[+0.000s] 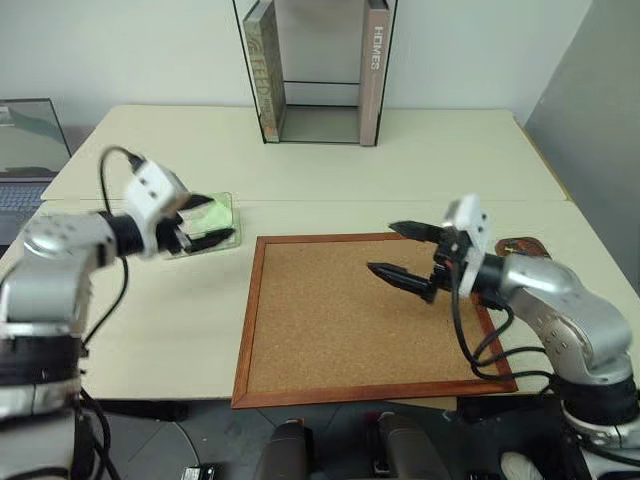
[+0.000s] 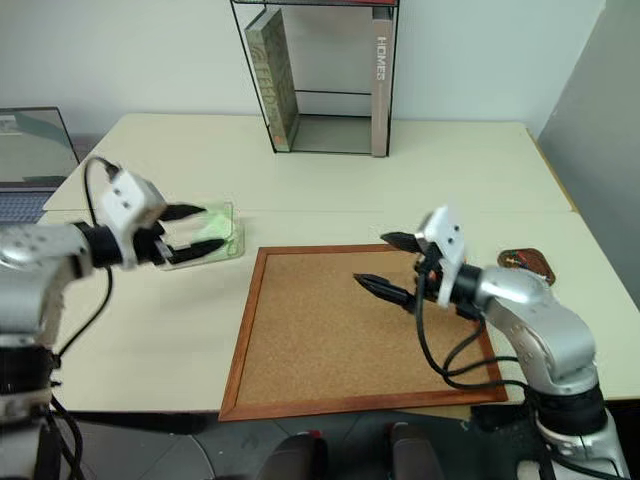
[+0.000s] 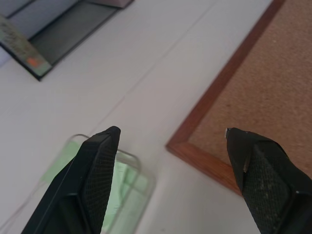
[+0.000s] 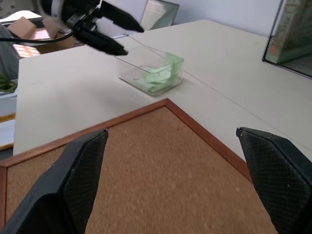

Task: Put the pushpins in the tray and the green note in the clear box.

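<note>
Pale mint-green paper note inside transparent rectangular plastic box. Left gripper released, empty, at box. Right gripper spread wide, empty, over wood-framed corkboard.

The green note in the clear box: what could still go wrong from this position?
1. The green note lies bent against the wall of the clear box, not flat. It may spring up over the low rim.
2. The open left tool hovers right at the box. A careless pull could catch the rim and drag or tip the light box.
3. The tray sits close behind the right arm, so a swing back might knock it.
</note>
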